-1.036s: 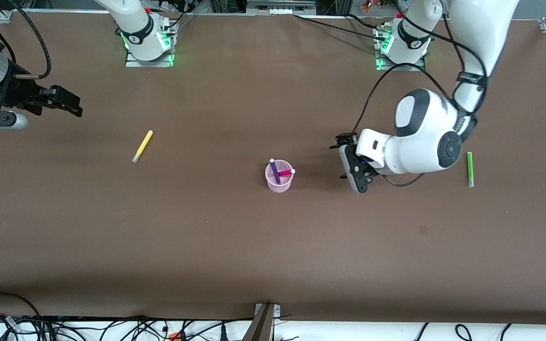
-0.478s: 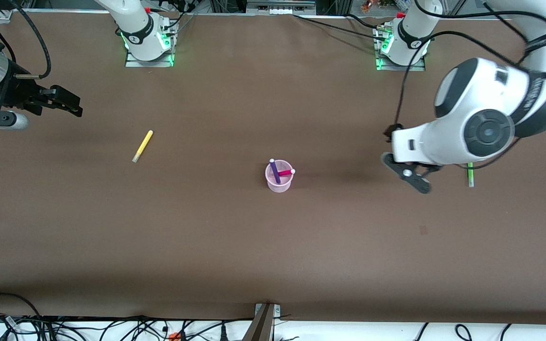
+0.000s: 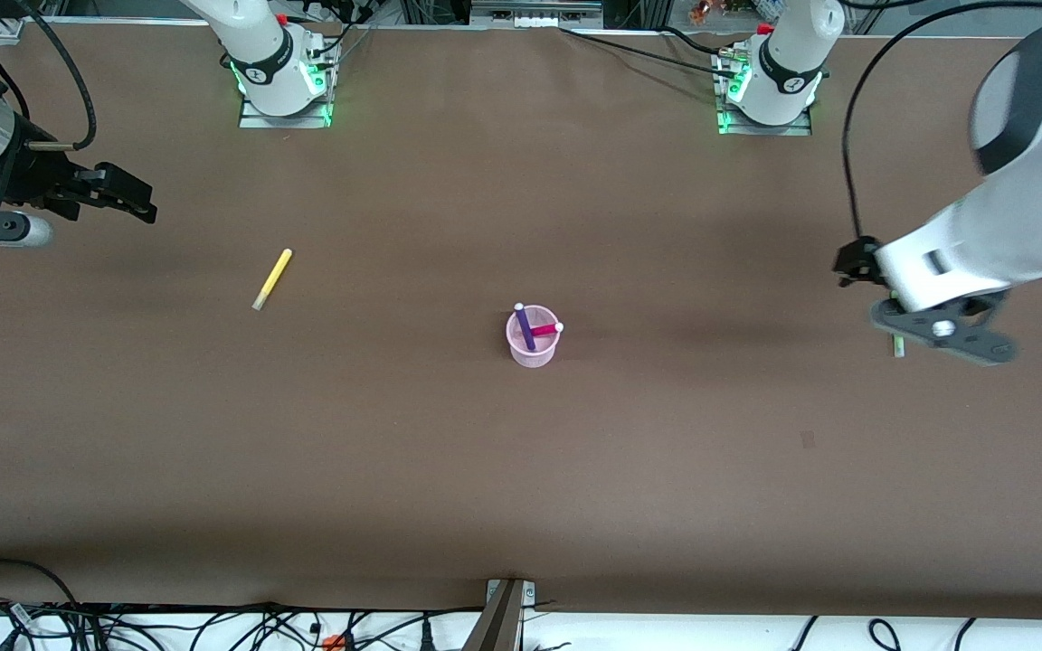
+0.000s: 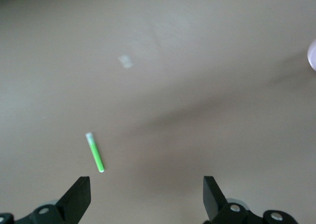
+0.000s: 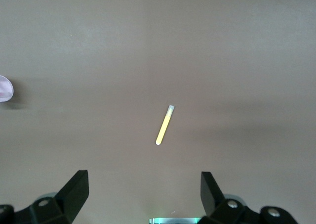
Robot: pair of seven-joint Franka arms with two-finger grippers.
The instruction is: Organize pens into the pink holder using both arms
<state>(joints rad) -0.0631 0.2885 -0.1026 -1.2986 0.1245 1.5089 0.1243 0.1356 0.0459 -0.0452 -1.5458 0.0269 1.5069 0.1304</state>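
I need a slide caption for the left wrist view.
Open left end effector above the table, green pen lying below.

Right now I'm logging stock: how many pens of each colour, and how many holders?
Magenta pen: 1, in holder
Dark purple pen: 1, in holder
Yellow pen: 1, on table
Green pen: 1, on table
Pink holder: 1
Total: 5

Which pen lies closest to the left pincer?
The slim green marker pen, lying flat just under the open left pincer; the yellow pen lies toward the right arm's end.
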